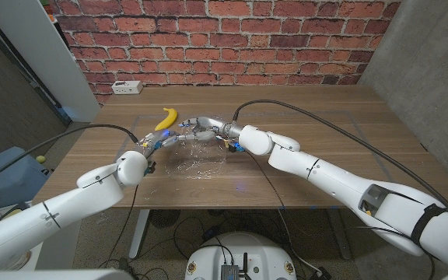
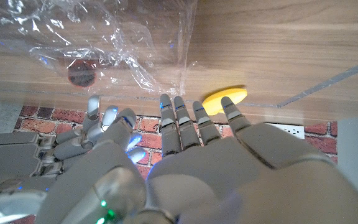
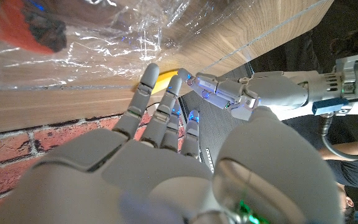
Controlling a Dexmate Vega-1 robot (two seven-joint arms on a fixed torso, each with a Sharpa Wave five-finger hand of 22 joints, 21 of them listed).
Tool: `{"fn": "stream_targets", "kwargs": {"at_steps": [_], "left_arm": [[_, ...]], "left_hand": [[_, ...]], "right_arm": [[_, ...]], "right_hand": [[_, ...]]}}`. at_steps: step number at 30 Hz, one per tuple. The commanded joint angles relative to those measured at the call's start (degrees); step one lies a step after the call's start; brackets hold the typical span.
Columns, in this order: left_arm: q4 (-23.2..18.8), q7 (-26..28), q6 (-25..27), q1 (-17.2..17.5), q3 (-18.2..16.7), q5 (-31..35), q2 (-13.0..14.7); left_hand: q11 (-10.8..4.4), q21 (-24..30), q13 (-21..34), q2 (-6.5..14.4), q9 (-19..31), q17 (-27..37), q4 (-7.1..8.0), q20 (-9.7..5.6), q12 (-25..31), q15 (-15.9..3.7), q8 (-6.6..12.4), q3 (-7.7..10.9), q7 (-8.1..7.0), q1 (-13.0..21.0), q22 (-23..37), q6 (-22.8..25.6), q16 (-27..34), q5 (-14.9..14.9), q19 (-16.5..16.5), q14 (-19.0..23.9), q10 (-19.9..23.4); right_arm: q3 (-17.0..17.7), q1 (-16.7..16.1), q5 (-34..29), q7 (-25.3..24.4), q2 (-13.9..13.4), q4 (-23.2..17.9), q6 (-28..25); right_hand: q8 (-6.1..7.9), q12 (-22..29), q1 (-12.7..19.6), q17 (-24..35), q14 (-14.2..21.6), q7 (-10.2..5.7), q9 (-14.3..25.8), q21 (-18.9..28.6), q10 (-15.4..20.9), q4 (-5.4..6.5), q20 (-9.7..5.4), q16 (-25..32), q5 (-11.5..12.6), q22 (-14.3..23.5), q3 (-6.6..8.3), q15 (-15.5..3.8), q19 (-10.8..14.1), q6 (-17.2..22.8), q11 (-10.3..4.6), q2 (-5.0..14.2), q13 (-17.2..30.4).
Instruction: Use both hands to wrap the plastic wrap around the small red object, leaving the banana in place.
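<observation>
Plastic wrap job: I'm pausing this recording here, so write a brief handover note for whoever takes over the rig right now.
Left hand: open, fingers spread at the plastic wrap's far edge, holding nothing.
Right hand: open, fingers extended beside the left hand.
Small red object: on the table under the crumpled wrap.
Banana: just behind the hands, apart from the wrap.
Done: wrap lies loosely over the object.
Left: gather and close the wrap around it, leaving the banana alone.

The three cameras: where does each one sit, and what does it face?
Head view: on the robot's head, looking down at the table; both arms enter.
Left wrist view: behind the left hand, facing plastic wrap.
Right wrist view: behind the right hand, facing the wrap.
All three share the banana.
</observation>
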Motion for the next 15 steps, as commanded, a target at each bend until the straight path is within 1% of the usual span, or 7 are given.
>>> {"fn": "stream_targets", "kwargs": {"at_steps": [1, 4, 5, 7, 8, 10, 15], "left_arm": [[-2.9, 9.7, -0.4, 6.3, -2.9, 6.1, -1.3], [-3.0, 10.5, -0.2, 6.6, -2.6, 7.9, -1.7], [-2.9, 10.4, -0.2, 6.6, -2.4, 8.5, -1.8], [-3.1, 9.9, 0.1, 6.4, -2.0, 9.5, -1.8], [-3.1, 9.5, 0.1, 6.3, -1.7, 9.9, -1.8], [-3.4, 8.2, 0.3, 5.8, -1.2, 10.7, -1.5], [-3.7, 5.9, 0.4, 4.7, 0.0, 12.8, -1.4]], "left_hand": [[0.04, -0.2, 0.2, -1.4, 0.1, 0.2, -0.46, -0.19, 0.3, -0.15, 0.35, -0.9, -0.44, -0.2, 0.1, 1.1, 0.6, -0.6, 0.0, 1.5, 1.5], [-1.36, -0.4, 0.3, -2.7, 0.2, 0.4, -1.43, -0.16, -0.9, -0.65, -0.78, -1.8, -2.43, 0.0, 0.1, -2.9, 0.2, -1.1, 0.0, 1.1, -1.8], [-1.44, -0.7, 0.4, -3.1, 0.2, 0.5, -1.81, -0.21, -1.2, -0.78, -0.89, -2.1, -3.2, 0.4, 0.2, -5.1, -0.1, -1.2, -0.6, 0.1, -3.2], [-2.01, -1.1, 0.5, -3.3, 0.3, 0.5, -2.19, 0.17, -1.6, -0.83, -1.09, -2.51, -4.71, 1.2, 0.2, -9.3, -0.3, -1.2, -1.4, -1.7, -6.5], [-2.2, -1.6, 0.5, -3.4, 0.3, 0.5, -2.35, 0.0, -1.7, -0.66, -1.05, -2.67, -5.47, 1.7, 0.2, -11.4, -0.6, -1.2, -2.4, -3.4, -8.3], [-2.36, -1.9, 0.5, -3.9, 0.2, 0.6, -2.47, 0.13, -1.7, -0.23, -1.13, -3.02, -6.79, 2.2, 0.2, -14.3, -0.6, -1.1, -3.0, -4.9, -10.3], [-3.13, -2.3, 0.5, -5.2, 0.2, 0.6, -2.7, 0.24, -1.6, -0.17, -0.91, -3.7, -7.83, 2.6, 0.2, -16.8, -0.5, -1.0, -3.8, -6.4, -12.2]], "right_arm": [[3.5, -3.0, 5.1, -2.6, -1.9, -1.6, 1.5], [4.7, -4.3, 6.1, -4.0, -2.5, -2.4, 1.7], [5.0, -4.7, 5.9, -4.4, -2.9, -3.0, 1.2], [5.7, -5.6, 5.9, -5.0, -3.8, -4.2, 0.0], [5.9, -6.0, 5.9, -5.3, -4.2, -4.9, -0.7], [6.4, -6.7, 5.9, -5.1, -5.2, -6.3, -2.5], [6.9, -7.9, 5.6, -3.9, -8.0, -9.8, -6.6]], "right_hand": [[0.65, 0.5, 0.6, 0.3, -0.3, 0.07, 0.0, -0.5, 0.7, -0.78, 0.22, 0.4, 0.5, 0.1, 0.19, -0.42, -0.2, 1.3, -0.27, 1.1, -0.1], [1.14, 1.1, 2.1, 0.3, 0.2, 0.33, 0.0, -1.0, 2.0, -1.89, -0.18, 0.9, 0.7, 0.1, 1.48, -0.65, 0.0, 2.8, 0.16, 2.92, -0.2], [1.55, 1.2, 3.8, 0.2, 0.7, 0.17, 0.0, -1.3, 2.6, -3.04, -0.56, 1.1, 0.6, 0.2, 2.69, -1.0, 0.4, 4.3, -0.05, 4.24, -0.2], [1.88, 1.4, 5.2, -0.1, 0.7, -0.13, -0.1, -1.6, 3.2, -4.13, -0.63, 1.1, 0.4, 0.2, 3.7, -0.92, 0.5, 5.6, -0.49, 5.04, -0.3], [2.05, 1.4, 7.0, -0.3, 0.8, -0.64, -0.1, -2.0, 3.5, -5.51, -0.66, 1.1, 0.3, 0.2, 4.85, -1.01, 0.4, 6.7, -0.78, 5.77, -0.4], [2.18, 1.5, 7.3, -0.6, 0.5, -0.87, -0.1, -2.2, 3.8, -5.87, -0.32, 0.8, 0.2, 0.2, 5.13, -1.11, 0.2, 7.4, -0.99, 5.79, -0.4], [1.31, 1.0, 5.6, -0.9, -3.1, -0.89, -0.1, -3.7, 3.0, -6.17, 1.72, -0.5, -0.7, 0.2, 4.14, -0.14, -2.1, 6.5, -1.27, 3.95, -0.5]]}}
